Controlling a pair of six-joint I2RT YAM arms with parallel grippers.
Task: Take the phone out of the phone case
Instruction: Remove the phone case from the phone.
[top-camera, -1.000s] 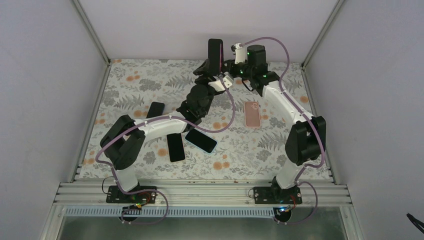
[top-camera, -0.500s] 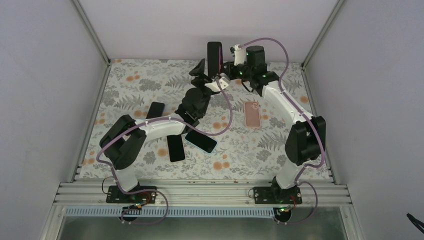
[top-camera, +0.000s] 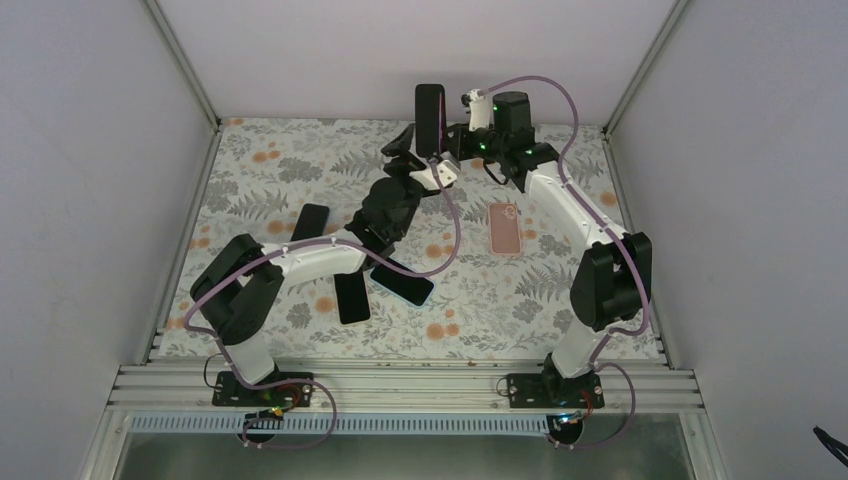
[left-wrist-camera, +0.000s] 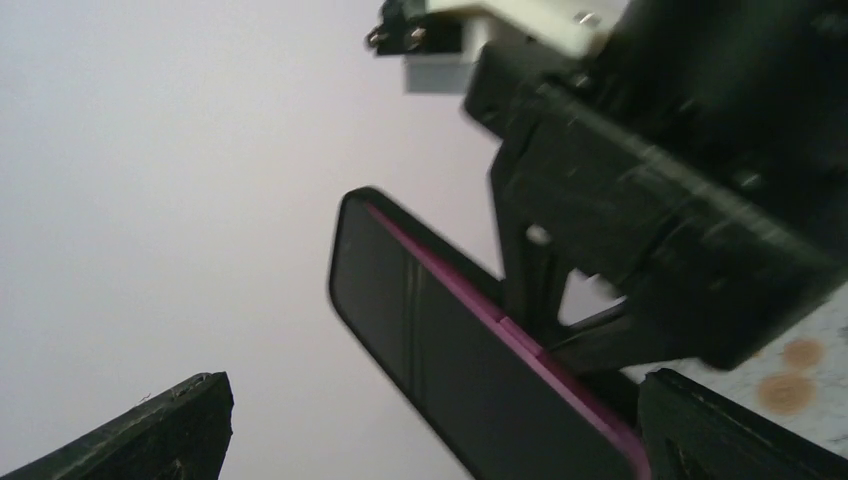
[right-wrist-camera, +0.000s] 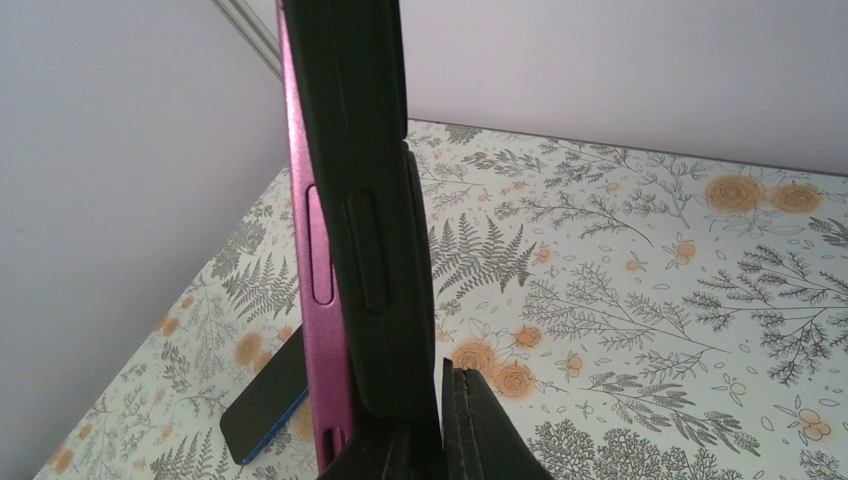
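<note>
Floral-print desk (top-camera: 250, 170); right hand (right-wrist-camera: 440, 440) clamped on magenta phone (right-wrist-camera: 312, 300) in black rubber case (right-wrist-camera: 360, 120); wide-open left hand (top-camera: 408, 150) should peel case corner.

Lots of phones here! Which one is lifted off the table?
The magenta-edged phone, pinched upright in the air by the right hand; no other is lifted.

White link tubes and black joint housings on left arm (top-camera: 320, 255) and right arm (top-camera: 565, 205). Mauve cable (top-camera: 457, 228) looped along each. Left gripper (top-camera: 412, 150) and right gripper (right-wrist-camera: 440, 440) black. Black base plates (top-camera: 262, 390). Green wrist lights (top-camera: 483, 99).
</note>
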